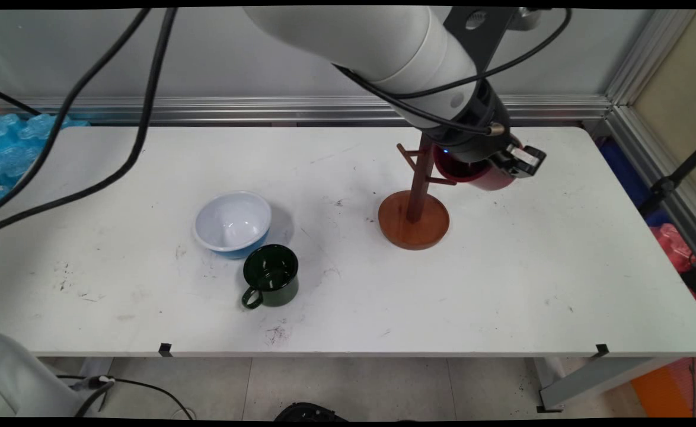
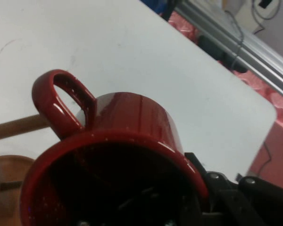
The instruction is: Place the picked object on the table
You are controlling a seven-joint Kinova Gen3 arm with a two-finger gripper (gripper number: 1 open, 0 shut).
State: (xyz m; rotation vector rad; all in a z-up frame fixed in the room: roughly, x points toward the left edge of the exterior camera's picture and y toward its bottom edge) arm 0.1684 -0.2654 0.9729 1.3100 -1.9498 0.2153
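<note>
Above the white counter [image 1: 502,267], the claw [image 1: 502,163] gripped a red mug [image 2: 132,141], its handle [image 2: 61,101] against the wooden mug tree's [image 1: 416,196] peg [image 2: 16,127].

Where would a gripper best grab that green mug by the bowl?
Probably the green mug by its rim, from above: it stands upright and open-mouthed. Pinch the wall on the side away from the white bowl, clear of the handle that points toward the table's near edge.

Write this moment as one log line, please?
gripper: shut on red mug | mug handle beside wooden mug tree peg | table: green mug, blue bowl
</note>
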